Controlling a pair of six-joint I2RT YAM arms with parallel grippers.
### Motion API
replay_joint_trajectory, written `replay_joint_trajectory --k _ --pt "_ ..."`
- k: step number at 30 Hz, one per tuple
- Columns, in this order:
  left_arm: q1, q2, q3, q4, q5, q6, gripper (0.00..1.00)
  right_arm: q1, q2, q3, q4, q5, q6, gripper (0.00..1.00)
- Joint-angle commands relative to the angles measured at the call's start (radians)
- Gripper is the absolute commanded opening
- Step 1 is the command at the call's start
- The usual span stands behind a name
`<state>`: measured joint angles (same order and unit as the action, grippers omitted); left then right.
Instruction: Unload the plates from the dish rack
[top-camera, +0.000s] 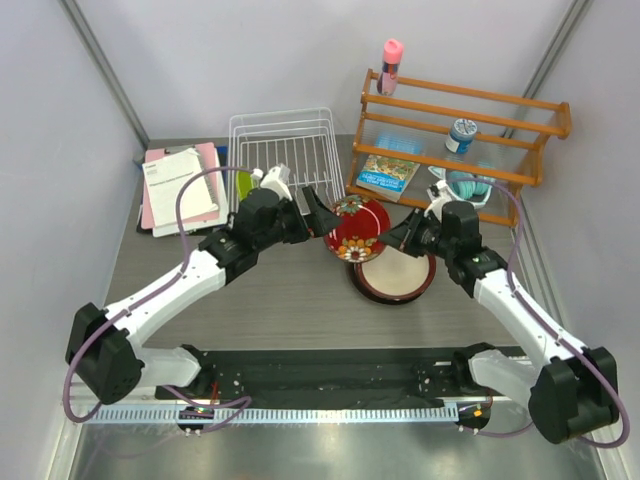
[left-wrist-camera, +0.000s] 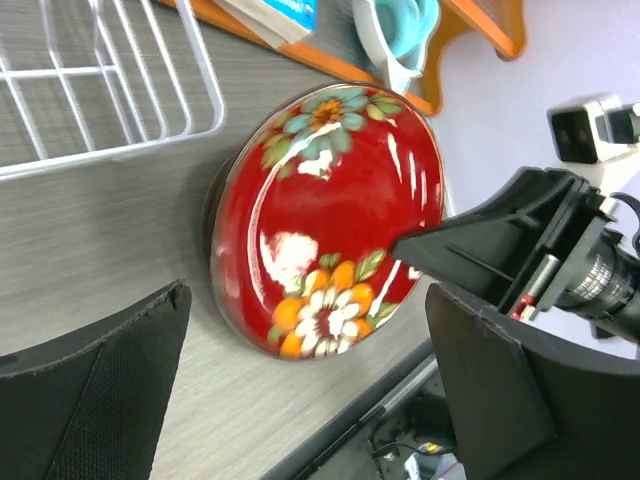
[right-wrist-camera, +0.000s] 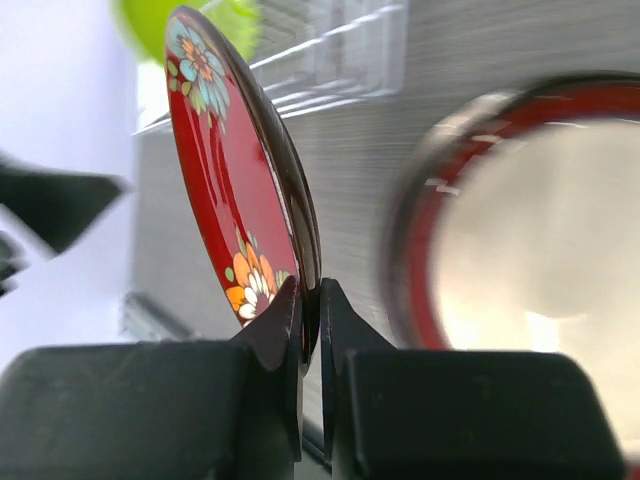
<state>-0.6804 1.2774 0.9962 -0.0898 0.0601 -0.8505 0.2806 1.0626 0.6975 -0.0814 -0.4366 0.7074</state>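
Observation:
My right gripper (top-camera: 397, 238) is shut on the rim of the red floral plate (top-camera: 357, 229) and holds it tilted on edge above the table. In the right wrist view the plate (right-wrist-camera: 232, 190) stands edge-on, pinched in the gripper (right-wrist-camera: 310, 318). My left gripper (top-camera: 318, 214) is open and empty just left of the plate; in its wrist view the gripper (left-wrist-camera: 305, 395) faces the plate (left-wrist-camera: 335, 215) without touching it. The dark-red-rimmed cream plate (top-camera: 396, 277) lies flat on the table. The lime green plate (top-camera: 243, 183) stands in the white dish rack (top-camera: 282, 148). The grey-rimmed plate is not in view.
An orange-brown wooden shelf (top-camera: 462, 128) stands at the back right with a book (top-camera: 388, 172), a blue-lidded jar (top-camera: 461, 134) and a teal item (top-camera: 470, 185). A pink bottle (top-camera: 391, 58) stands on its top. Papers and folders (top-camera: 180, 186) lie at the back left.

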Motion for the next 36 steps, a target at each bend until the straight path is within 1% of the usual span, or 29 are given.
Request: replay_joint_trajectory --k 1,2,3,4,5,6,7,10,12,17,22,29,30,31,32,34,36 --pt "-0.004 -0.061 0.044 -0.052 -0.187 0.079 1.0 -0.053 -0.111 0.046 -0.208 0.245 -0.062 0.01" --pt "-0.002 -0.067 0.05 -0.107 -0.23 0.112 0.99 -0.063 -0.121 0.043 -0.233 0.257 -0.062 0.01" --pt "-0.002 -0.079 0.051 -0.128 -0.279 0.131 1.0 -0.07 -0.137 0.04 -0.277 0.26 -0.068 0.01" --pt "-0.004 -0.084 0.061 -0.148 -0.36 0.148 1.0 -0.081 -0.141 0.04 -0.297 0.262 -0.072 0.01" --pt "-0.004 -0.09 0.064 -0.19 -0.408 0.16 0.99 -0.084 -0.141 0.037 -0.316 0.268 -0.075 0.01" --pt "-0.002 -0.105 0.067 -0.208 -0.449 0.178 0.99 -0.083 -0.142 0.031 -0.342 0.278 -0.085 0.01" --pt "-0.002 -0.111 0.071 -0.218 -0.52 0.188 1.0 -0.084 -0.147 0.028 -0.357 0.292 -0.086 0.01" --pt "-0.004 -0.136 0.085 -0.271 -0.588 0.215 0.99 -0.093 -0.156 0.008 -0.397 0.341 -0.091 0.01" --pt "-0.004 -0.147 0.087 -0.29 -0.615 0.225 0.99 -0.109 -0.148 -0.003 -0.409 0.334 -0.101 0.01" --pt "-0.001 -0.17 0.071 -0.312 -0.745 0.235 0.99 -0.118 -0.131 -0.026 -0.431 0.343 -0.112 0.01" --pt "0.008 -0.138 0.076 -0.307 -0.792 0.255 0.99 -0.126 -0.107 -0.033 -0.425 0.329 -0.121 0.01" --pt "0.035 -0.064 0.124 -0.35 -0.803 0.257 0.99 -0.129 -0.052 -0.035 -0.406 0.276 -0.134 0.02" --pt "0.038 -0.059 0.124 -0.347 -0.799 0.258 1.0 -0.129 -0.041 -0.036 -0.406 0.276 -0.138 0.05" --pt "0.036 -0.061 0.124 -0.346 -0.795 0.258 0.99 -0.129 -0.036 -0.036 -0.405 0.272 -0.144 0.1" --pt "0.039 -0.061 0.122 -0.343 -0.795 0.258 0.99 -0.13 -0.03 -0.035 -0.406 0.272 -0.149 0.18" --pt "0.042 -0.062 0.121 -0.338 -0.79 0.26 0.99 -0.13 -0.013 -0.038 -0.406 0.274 -0.16 0.25" --pt "0.054 -0.064 0.121 -0.332 -0.78 0.268 0.99 -0.13 -0.007 -0.042 -0.409 0.295 -0.16 0.25"
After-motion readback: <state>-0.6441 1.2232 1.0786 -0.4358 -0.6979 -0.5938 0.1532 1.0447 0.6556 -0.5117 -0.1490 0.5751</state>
